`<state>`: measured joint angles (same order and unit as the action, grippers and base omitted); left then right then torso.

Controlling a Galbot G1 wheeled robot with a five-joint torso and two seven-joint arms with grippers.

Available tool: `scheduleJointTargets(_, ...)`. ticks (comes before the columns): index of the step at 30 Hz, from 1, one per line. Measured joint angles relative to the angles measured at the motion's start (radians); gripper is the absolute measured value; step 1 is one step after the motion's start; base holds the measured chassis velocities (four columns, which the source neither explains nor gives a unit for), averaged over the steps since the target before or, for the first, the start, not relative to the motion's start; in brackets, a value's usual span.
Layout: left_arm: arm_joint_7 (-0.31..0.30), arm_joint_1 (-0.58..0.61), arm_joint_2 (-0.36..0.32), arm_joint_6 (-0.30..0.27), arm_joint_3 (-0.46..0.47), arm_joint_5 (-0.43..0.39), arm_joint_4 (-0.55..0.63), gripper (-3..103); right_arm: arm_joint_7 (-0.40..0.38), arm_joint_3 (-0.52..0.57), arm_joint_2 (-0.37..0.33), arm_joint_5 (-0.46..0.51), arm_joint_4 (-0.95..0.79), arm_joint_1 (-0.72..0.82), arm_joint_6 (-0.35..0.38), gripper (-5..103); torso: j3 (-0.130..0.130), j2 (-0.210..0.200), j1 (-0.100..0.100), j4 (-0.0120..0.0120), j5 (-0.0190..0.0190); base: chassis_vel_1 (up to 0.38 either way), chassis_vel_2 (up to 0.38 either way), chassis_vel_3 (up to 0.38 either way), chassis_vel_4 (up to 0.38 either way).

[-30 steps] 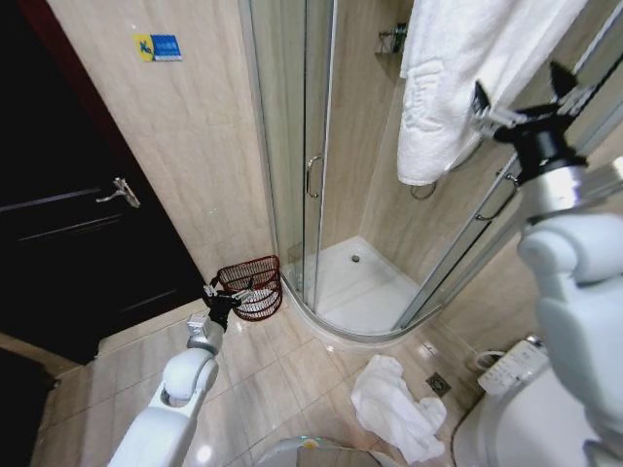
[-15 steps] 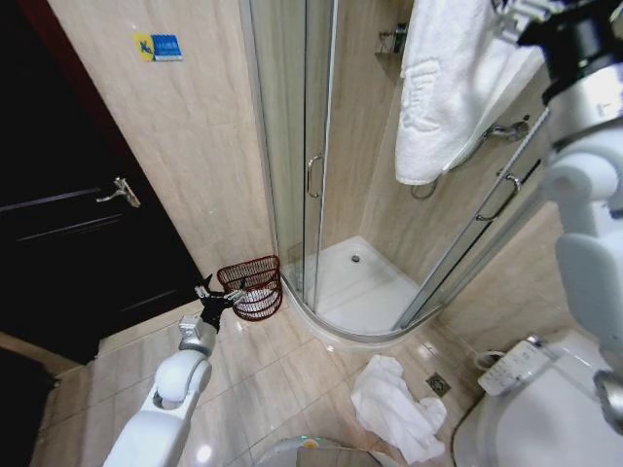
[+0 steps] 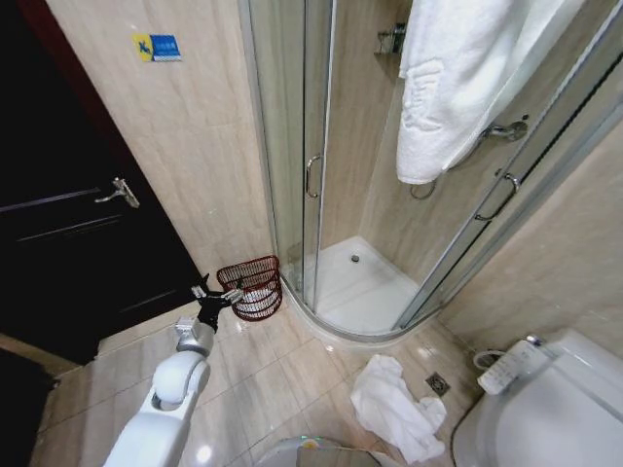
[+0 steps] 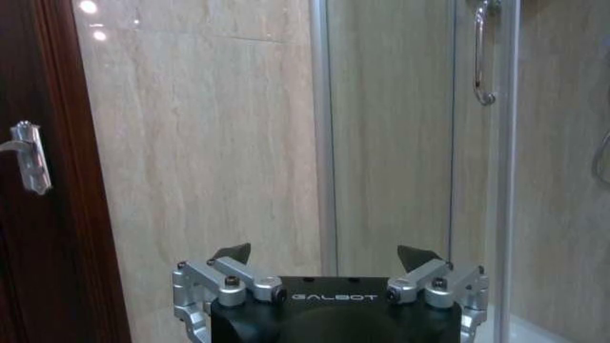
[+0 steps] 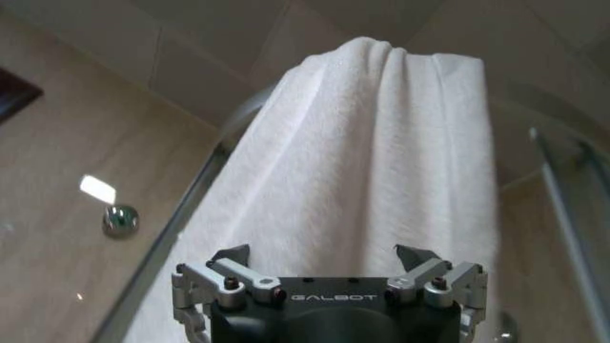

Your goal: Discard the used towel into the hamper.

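Low on the bathroom floor, the hamper stands upright against the tiled wall, just beside the curved shower door. Its rim is open and I cannot tell what lies inside. The left tool hangs just beside the hamper, on its left as the head view shows it, with its fingers spread and nothing between them. In the left wrist view the same tool points at the bare wall and the shower frame, its two dark fingertips well apart; a door handle shows on the dark door to one side.

Up high, a white towel hangs over the top of the shower glass, its lower edge near a chrome fitting. In the right wrist view the right tool faces this hanging towel closely, its fingers spread wide and holding nothing; whether the tips touch the cloth I cannot tell.

A second white towel lies crumpled on the floor, near a floor drain and just beside the toilet, well apart from the hamper. The shower tray sits between the two.
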<state>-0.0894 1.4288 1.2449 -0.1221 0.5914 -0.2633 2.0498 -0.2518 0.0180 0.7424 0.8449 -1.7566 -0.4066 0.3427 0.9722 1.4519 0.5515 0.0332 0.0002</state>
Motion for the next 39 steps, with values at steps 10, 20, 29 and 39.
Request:
scheduleJointTargets(10,0.003,0.006,0.003,0.018,0.024,-0.003,-0.006,100,-0.117,-0.105,0.134,0.007,0.147,-0.198,0.092,100,0.000,0.000,0.000,0.0001,-0.0004,0.000,0.000,0.000,0.000)
scheduleJointTargets(20,0.008,0.016,0.011,0.043,0.049,-0.006,-0.019,100,-0.220,-0.161,0.236,-0.002,0.243,-0.313,0.147,100,0.000,0.000,0.000,0.0000,-0.0007,0.000,0.000,0.000,0.000)
scheduleJointTargets(29,0.012,0.024,0.015,0.065,0.066,-0.016,-0.023,100,-0.255,-0.171,0.244,0.009,0.238,-0.315,0.151,71,0.000,0.000,0.000,-0.0001,-0.0002,0.000,0.000,0.000,0.000)
scheduleJointTargets(39,0.013,0.027,0.027,0.077,0.061,-0.012,-0.029,100,-0.254,-0.163,0.214,0.008,0.223,-0.296,0.148,33,0.000,0.000,0.000,-0.0001,-0.0001,0.000,0.000,0.000,0.000)
